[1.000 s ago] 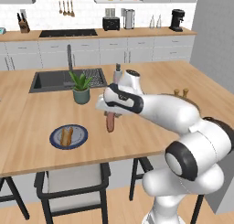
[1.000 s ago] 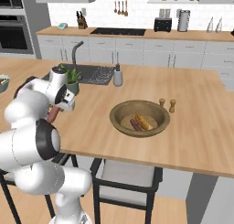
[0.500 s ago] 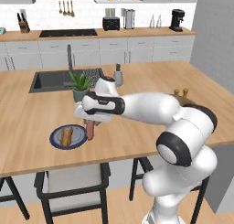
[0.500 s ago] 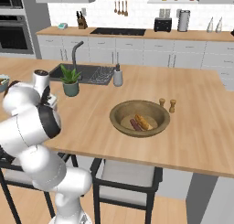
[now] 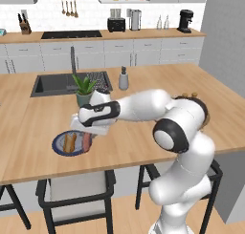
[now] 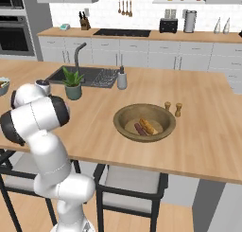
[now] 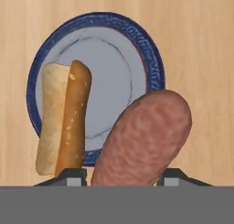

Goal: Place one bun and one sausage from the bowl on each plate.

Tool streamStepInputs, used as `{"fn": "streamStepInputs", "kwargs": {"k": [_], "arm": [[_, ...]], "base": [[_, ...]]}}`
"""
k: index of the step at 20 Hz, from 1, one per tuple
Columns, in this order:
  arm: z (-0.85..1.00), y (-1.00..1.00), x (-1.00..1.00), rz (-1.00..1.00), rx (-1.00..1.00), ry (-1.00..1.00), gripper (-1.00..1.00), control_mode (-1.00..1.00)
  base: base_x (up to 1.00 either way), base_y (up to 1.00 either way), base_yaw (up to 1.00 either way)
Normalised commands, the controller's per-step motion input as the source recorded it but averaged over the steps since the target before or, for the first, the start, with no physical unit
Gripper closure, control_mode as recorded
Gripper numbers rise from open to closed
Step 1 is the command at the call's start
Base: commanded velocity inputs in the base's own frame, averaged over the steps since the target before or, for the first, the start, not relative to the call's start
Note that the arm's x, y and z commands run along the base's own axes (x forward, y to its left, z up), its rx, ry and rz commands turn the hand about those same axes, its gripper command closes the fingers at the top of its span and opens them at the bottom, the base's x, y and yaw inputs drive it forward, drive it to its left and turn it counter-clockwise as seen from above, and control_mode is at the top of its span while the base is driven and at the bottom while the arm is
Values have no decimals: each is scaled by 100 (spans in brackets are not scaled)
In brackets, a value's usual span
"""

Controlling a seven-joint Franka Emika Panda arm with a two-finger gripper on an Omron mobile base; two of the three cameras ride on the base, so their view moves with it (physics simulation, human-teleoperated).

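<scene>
Over a blue-rimmed plate near the front edge of the wooden counter, a sausage is held by the gripper, pinched between the two dark fingertips, which are spread only as wide as the sausage is thick. A second ago the arm was seen farther right along the counter with the sausage hanging below the hand beside the potted plant; since then it has been swung left and lowered, so that the hand now hovers directly above the plate. A bun is already laid on the plate's left half, overhanging the rim slightly at its near end, and the bare right half lies under the sausage. Whether the sausage touches the plate cannot be told; it is judged to be just above it, with release the likely next step. Once it is let go, this plate would carry its bun and sausage. Well to the right, the wide wooden bowl is seen beside two small shakers, with one more sausage and one more bun lying side by side inside it, left for a second plate.
</scene>
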Motion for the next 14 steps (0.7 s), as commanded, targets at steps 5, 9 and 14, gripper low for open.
{"fn": "streamStepInputs", "kwargs": {"k": [5, 9, 14], "arm": [[-37, 30, 50, -2, 0, 7, 100, -100], [-16, 8, 58, -9, 0, 5, -100, -100], [-3, 0, 30, -9, 0, 1, -100, -100]], "base": [[0, 0, 0], [0, 0, 0], [0, 0, 0]]}}
